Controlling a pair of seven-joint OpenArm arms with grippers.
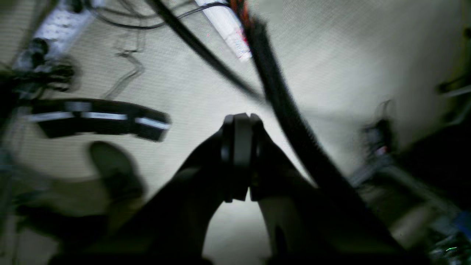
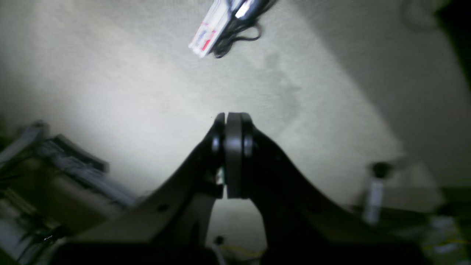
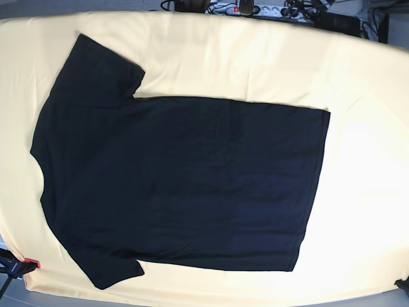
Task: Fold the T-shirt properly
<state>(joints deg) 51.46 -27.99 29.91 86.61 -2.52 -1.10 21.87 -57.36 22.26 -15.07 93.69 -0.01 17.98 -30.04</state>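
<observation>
Base view: T-shirt [image 3: 182, 185] flat, plain side up, on yellow table [image 3: 358, 192]. Left gripper [image 1: 241, 158] and right gripper [image 2: 232, 156] closed, empty, off the cloth. Risk: grabbing both layers unevenly, skewing fold.

T-shirt [image 3: 185, 185] flat across yellow table [image 3: 370, 160] — open margins around it, nothing standing above

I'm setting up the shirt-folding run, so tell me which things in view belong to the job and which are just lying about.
Belongs to the job:
- large black short-sleeved cloth T-shirt, spread flat, plain side up
- pale yellow cloth-covered table under it

Just lying about:
- white power strip beyond the table's far edge
- black cables beside it
</observation>
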